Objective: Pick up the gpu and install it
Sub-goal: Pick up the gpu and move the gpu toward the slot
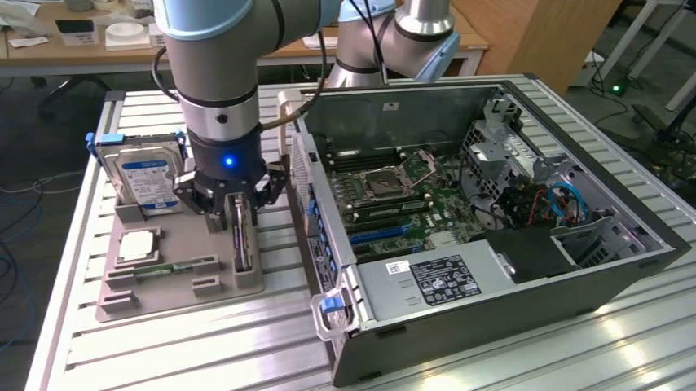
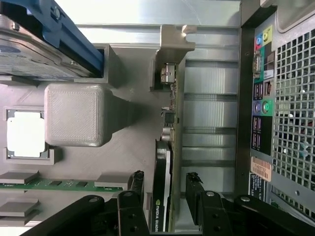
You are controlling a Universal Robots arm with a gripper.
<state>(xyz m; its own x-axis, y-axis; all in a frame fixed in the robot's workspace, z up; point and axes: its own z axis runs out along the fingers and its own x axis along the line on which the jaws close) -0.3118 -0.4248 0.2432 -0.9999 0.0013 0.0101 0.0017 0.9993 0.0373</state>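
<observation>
While the arm hangs straight down over the grey tray (image 1: pixel 174 305), its claw (image 1: pixel 241 213) is part open and has hold of nothing. The two black fingers (image 2: pixel 137 184) stand one on each side of the gpu (image 1: pixel 241 244). A thin gap shows between each finger and the card, so they are not squeezing it.

The gpu stands up on its long thin edge in a slot of the tray. It sits right along the tray edge that is next to the open computer case (image 1: pixel 609 269). Its long side runs the same way as that edge, from the near end of the tray to the far end. The claw is over the near part of the card. At the far end a pale metal tab sticks up, close to the tray's far corner by the computer. In the wrist view, the black face of the card is turned toward the middle of the tray. A pale strip runs along the side that faces the computer.

Other parts share the tray. A silver hard drive (image 1: pixel 147 175) with a blue label stands up near the far corner away from the computer. A square chip (image 1: pixel 138 244) lies flat in its own pocket about halfway down that side. A narrow green memory stick (image 1: pixel 174 267) lies closer to the near edge.

The tray and the computer case sit side by side on a ribbed metal table (image 1: pixel 218 350). The tray is on the exterior view's left. The case lies open, and its green board (image 1: pixel 403 195) faces up.
</observation>
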